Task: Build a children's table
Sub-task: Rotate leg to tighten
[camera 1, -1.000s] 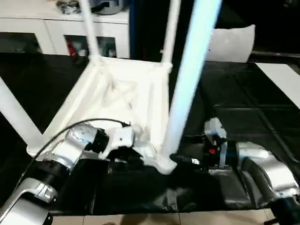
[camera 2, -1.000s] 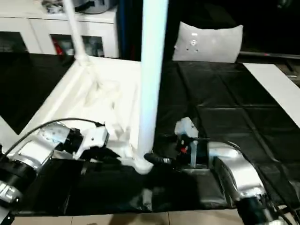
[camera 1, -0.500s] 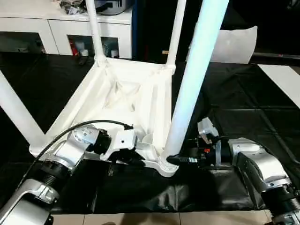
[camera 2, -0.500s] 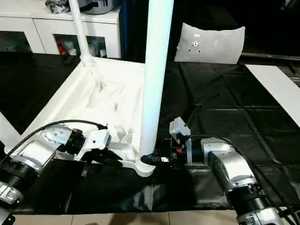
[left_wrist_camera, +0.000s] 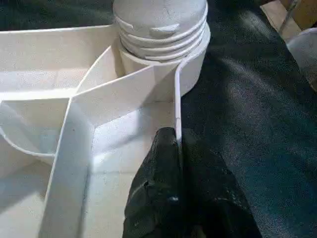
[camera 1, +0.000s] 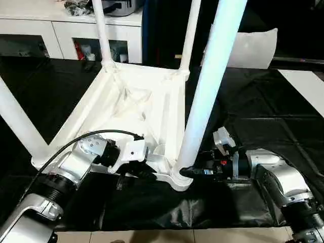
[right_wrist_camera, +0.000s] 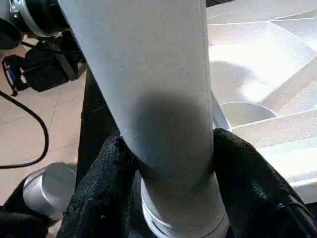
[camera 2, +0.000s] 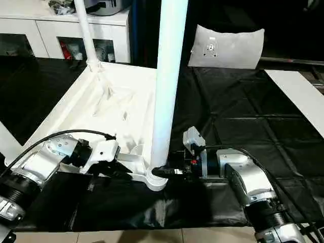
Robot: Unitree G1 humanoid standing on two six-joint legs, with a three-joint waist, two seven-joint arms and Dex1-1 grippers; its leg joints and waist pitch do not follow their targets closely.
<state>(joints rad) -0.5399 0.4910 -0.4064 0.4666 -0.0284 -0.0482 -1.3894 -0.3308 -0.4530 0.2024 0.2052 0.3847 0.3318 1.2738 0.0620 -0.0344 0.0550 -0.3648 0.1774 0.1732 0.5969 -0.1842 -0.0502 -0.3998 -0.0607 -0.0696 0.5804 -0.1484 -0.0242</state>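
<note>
four long white tapered plastic legs stood up from the upturned white plastic table top (camera 1: 134, 104) in the left eye view, one at each corner socket, the whole resting on a worktop covered in black sheet (camera 1: 263, 101). the nearest leg (camera 1: 207, 86) rose from the near corner socket (camera 1: 178, 178), and the right tool (camera 1: 188, 172) reached in level at its base, one finger showing against the foot of the leg. the left tool (camera 1: 132, 175) lay at the near rim of the top. by my reading this was the last leg being seated, so the task looked nearly done.

two more things showed in the right eye view: a white cabinet with glass doors (camera 2: 30, 30) behind the worktop and a pale curved panel standing well behind the table. the panel carried a small dark mark, too small to read; no brand or writing could be made out anywhere.

one thin rim wall of the top (left_wrist_camera: 177, 106) ran into the left wrist view, and the left tool was clenched on it, fingers (left_wrist_camera: 161, 198) pinched either side, just below the threaded socket.

both fingers (right_wrist_camera: 106, 188) of the right tool in the right wrist view hugged the leg, grasping it just above its ringed foot. the next move probably called for a firm twist or push to drive the leg home while the left tool steadied the top.
</note>
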